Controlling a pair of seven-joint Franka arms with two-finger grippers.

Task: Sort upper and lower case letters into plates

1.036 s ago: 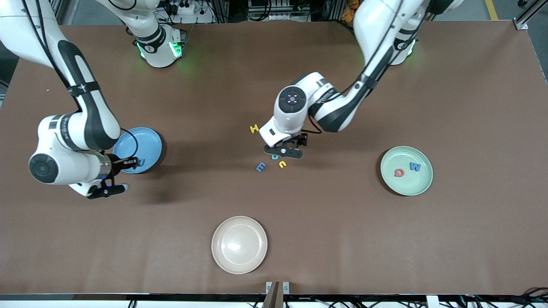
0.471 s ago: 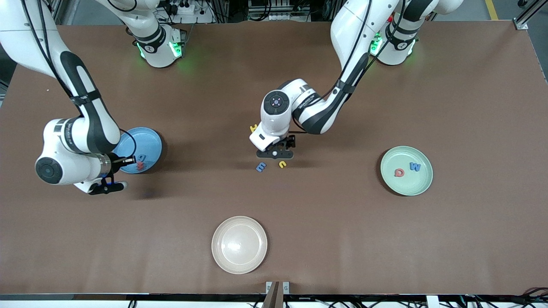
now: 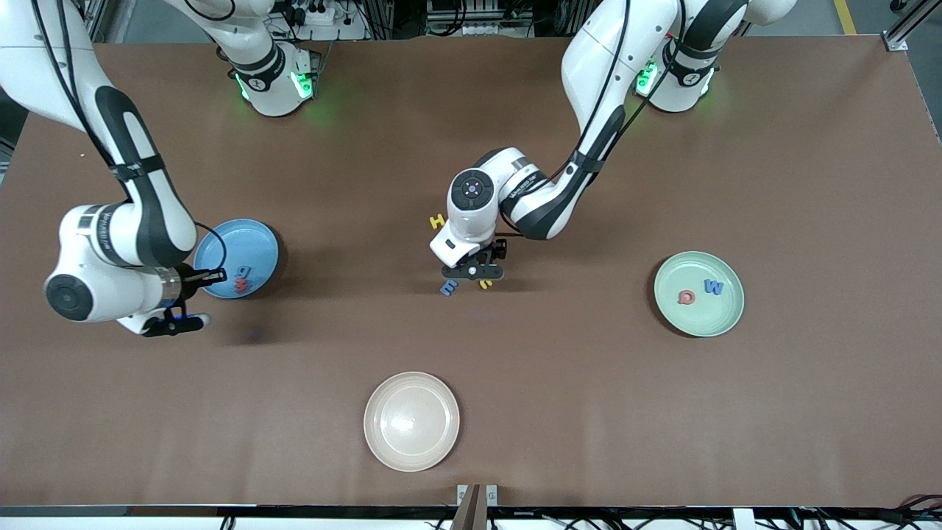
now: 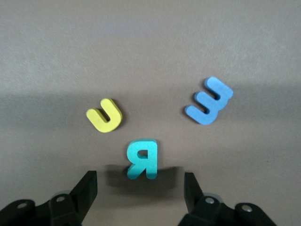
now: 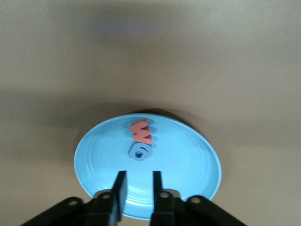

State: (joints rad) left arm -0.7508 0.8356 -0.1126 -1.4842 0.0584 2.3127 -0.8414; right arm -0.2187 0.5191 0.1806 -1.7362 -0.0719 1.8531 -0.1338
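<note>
My left gripper (image 4: 139, 188) hangs low over the letter cluster at mid-table, fingers (image 4: 86, 188) spread apart, with a teal letter (image 4: 142, 159) lying on the table between them, ungrasped. Beside it lie a yellow letter (image 4: 105, 115) and a blue letter (image 4: 209, 100); a second yellow letter (image 3: 437, 220) lies apart, farther from the front camera. My right gripper (image 5: 137, 188) hovers over the rim of the blue plate (image 5: 188, 165), fingers nearly together and holding nothing. That plate holds a red letter (image 5: 141, 131) touching a grey-blue one (image 5: 139, 152). The mint plate (image 3: 699, 318), toward the left arm's end, holds a red letter (image 3: 686, 297) and a blue letter (image 3: 713, 286). A cream plate (image 3: 411, 420) lies nearest the front camera.
</note>
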